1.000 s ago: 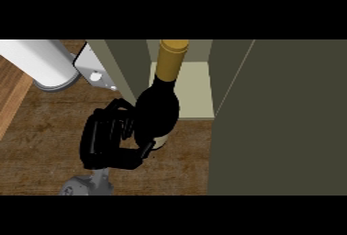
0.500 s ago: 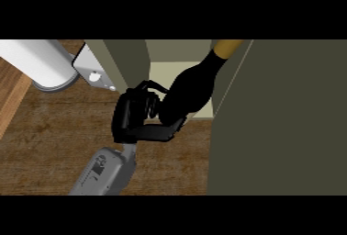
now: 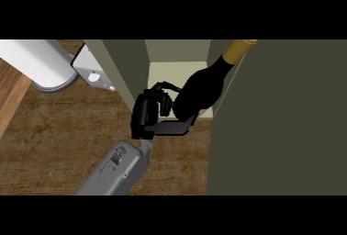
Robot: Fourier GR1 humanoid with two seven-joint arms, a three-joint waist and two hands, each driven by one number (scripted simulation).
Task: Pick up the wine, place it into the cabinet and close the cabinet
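Note:
The wine bottle (image 3: 200,89) has a dark body and a gold neck (image 3: 237,50). It leans with its neck up and to the right, across the open front of the cabinet (image 3: 173,69). My left hand (image 3: 150,115) is shut on the bottle's lower body from the left, fingers curled round it, so the base is hidden. The grey forearm (image 3: 115,170) comes in from the lower edge. The bottle's neck lies against the edge of the large dark cabinet door (image 3: 278,119), which stands open at the right. My right hand does not show.
The cabinet's left wall (image 3: 127,69) stands just left of my hand. A white cylinder (image 3: 41,64) with a white bracket (image 3: 92,69) lies at the upper left. Brown wooden counter (image 3: 61,133) spreads below.
My left hand has carried the bottle up and to the right toward the cabinet opening. The bottle has tipped over further to the right.

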